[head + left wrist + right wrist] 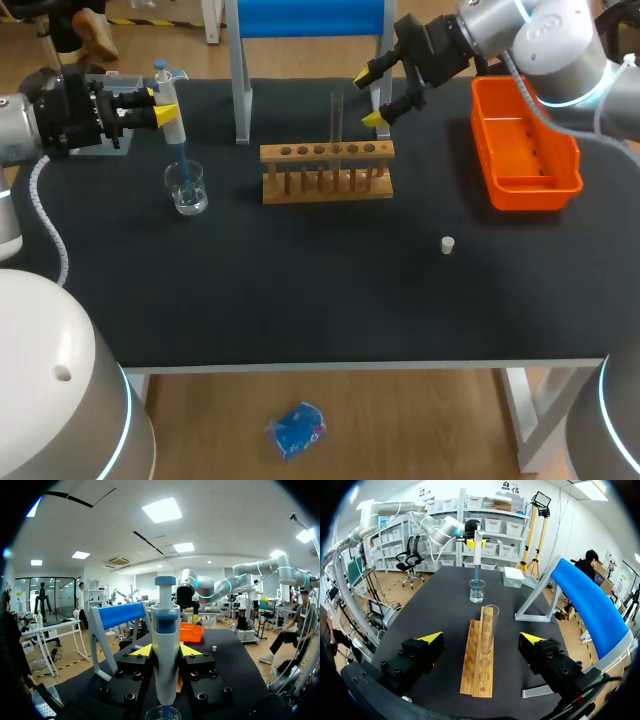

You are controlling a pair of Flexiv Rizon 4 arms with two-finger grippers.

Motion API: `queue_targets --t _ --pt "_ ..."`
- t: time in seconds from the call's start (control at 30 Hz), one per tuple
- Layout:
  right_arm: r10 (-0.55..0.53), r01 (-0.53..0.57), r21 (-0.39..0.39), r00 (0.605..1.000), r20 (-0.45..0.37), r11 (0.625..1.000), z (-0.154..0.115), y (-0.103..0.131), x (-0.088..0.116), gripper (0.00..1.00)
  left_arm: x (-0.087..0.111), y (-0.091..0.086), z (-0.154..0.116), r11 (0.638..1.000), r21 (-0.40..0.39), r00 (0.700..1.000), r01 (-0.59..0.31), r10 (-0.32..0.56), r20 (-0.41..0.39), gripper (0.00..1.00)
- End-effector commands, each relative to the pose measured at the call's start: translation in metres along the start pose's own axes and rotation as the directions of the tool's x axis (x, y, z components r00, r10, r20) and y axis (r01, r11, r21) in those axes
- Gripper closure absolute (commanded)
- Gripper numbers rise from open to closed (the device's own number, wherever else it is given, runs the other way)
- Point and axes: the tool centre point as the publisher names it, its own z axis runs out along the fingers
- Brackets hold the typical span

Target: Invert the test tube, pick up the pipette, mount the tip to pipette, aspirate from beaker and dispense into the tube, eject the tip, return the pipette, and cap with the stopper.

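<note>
The pipette [175, 130] stood upright in the left gripper [160, 106], whose two yellow-tipped fingers pressed its body from both sides. In the left wrist view the barrel rose straight between those fingers, with the plunger at the top. Its blue tip pointed down, and the end was inside the beaker [187, 188]. The beaker sat on the counter [300, 290] directly under the gripper, toward the left side.

The test tube [337, 120] stood upright, open end up, in a hole near the middle of the wooden rack [327, 172], which lay to the right of the beaker and well apart from it. The right gripper [370, 98] hung above the rack's far right end with its fingers spread wide and nothing between them. In its wrist view the tube stood ahead of it, in line with the gap, and neither finger touched it.

The white stopper [448, 244] lay alone on the counter, nearer the front edge and to the right of the rack. An orange bin [527, 190] sat by the right edge, below the right arm. A stand [305, 18] with a blue top stood at the back, behind the rack. A white box [512, 577] sat on the counter near the beaker, at the back left corner.
</note>
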Motion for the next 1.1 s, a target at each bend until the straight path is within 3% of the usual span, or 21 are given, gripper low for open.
queue_targets --t 0.03,0.5,1.1 --pt "0.000 0.000 0.003 1.000 -0.004 1.000 -0.001 0.000 -0.001 0.00 0.000 -0.001 0.000 1.000 -0.002 1.000 0.001 -0.001 0.000 1.00" --pt "0.000 0.000 0.003 1.000 -0.004 1.000 -0.001 0.000 -0.001 0.00 0.000 -0.001 0.000 1.000 -0.002 1.000 0.001 -0.001 0.000 1.00" --pt "0.000 0.000 0.003 1.000 -0.004 1.000 -0.001 0.000 -0.001 0.00 0.000 -0.023 -0.004 0.999 -0.018 0.999 -0.033 0.033 -0.001 1.00"
